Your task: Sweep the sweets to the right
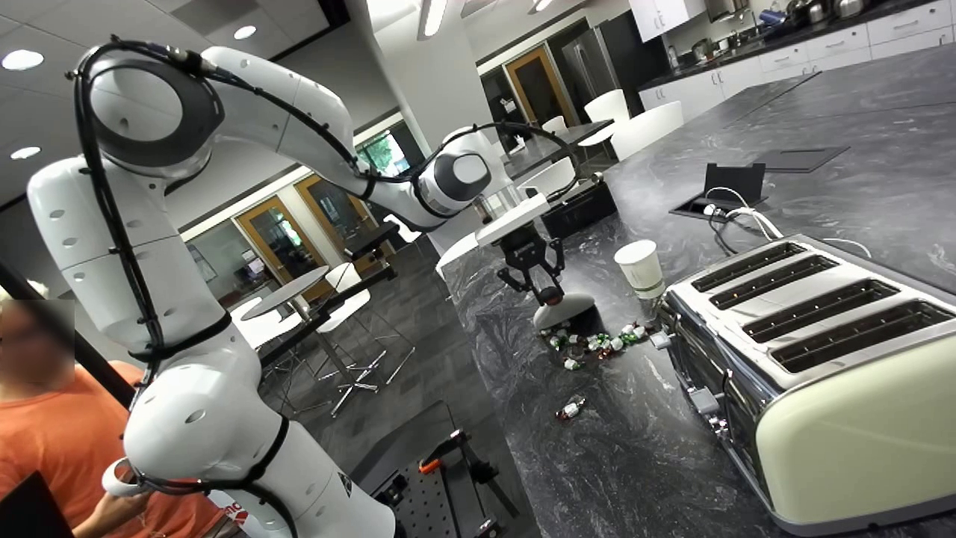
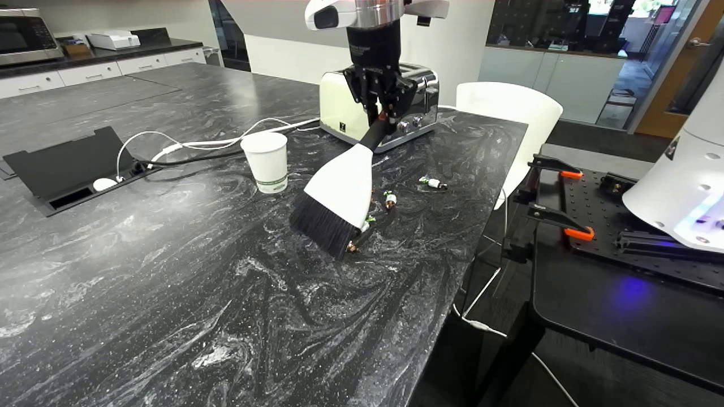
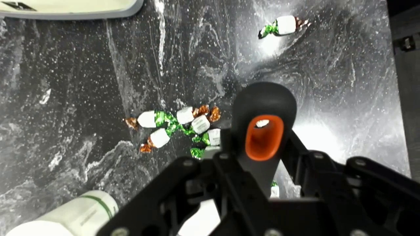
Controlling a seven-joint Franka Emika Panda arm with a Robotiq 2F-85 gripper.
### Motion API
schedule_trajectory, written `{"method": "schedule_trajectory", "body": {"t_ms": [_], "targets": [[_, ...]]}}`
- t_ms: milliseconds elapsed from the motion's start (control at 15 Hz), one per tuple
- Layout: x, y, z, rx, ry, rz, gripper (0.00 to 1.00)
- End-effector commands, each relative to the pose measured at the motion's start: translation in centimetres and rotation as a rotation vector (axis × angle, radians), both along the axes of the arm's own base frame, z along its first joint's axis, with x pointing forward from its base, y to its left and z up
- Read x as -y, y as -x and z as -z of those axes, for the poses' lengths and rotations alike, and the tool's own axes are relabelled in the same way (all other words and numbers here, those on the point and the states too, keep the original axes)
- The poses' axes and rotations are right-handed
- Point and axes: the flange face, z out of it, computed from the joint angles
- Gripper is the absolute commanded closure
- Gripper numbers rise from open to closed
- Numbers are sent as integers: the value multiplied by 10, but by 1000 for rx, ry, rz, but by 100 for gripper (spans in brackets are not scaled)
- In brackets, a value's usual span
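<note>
in an exterior view, well left of the gripper (image 2: 382, 115), a pop-up outlet box (image 2: 85, 164) stands raised from the dark marbled countertop (image 2: 169, 299), presumably to give the white cables (image 2: 176, 146) access to power. nearer, left of and below the gripper, a green-banded paper cup (image 2: 268, 164) stands upright, near the hand brush (image 2: 345, 181) but apart from it; allow clearance on wide strokes.

the hand brush extends down and left from the gripper. the gripper is clamped on its black handle (image 2: 374, 134), close to the end with the orange-lined hanging hole (image 3: 262, 149). this hold leaves the rest of the brush free below the gripper; the slant of the handle likely serves to lay the bristles (image 2: 322, 223) across the countertop.

below the gripper, beside the bristles, lie the wrapped sweets (image 2: 390, 199), loosely clustered and partly hidden by the brush. they lie on the side of the bristles toward the cream four-slot toaster (image 2: 339, 107), which stands behind the gripper. a stroke toward the toaster is therefore probable; seen from the robot base (image 2: 679, 192), that appears to be the right.

right of and below the gripper, a lone sweet (image 2: 433, 183) lies outside the cluster and may require a separate stroke.

far right of the gripper, orange-padded clamps (image 2: 580, 233) hold the mounting plate (image 2: 599, 209), presumably to prevent the robot base from shifting.
</note>
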Motion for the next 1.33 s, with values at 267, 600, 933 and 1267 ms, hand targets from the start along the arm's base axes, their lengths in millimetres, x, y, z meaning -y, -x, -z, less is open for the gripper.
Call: {"method": "schedule_trajectory", "body": {"t_ms": [267, 600, 933, 1267], "targets": [[62, 26, -6, -14, 122, 10, 85], [96, 39, -11, -9, 208, 23, 85], [108, 50, -32, 16, 228, 29, 85], [76, 57, -68, 57, 69, 52, 85]]}}
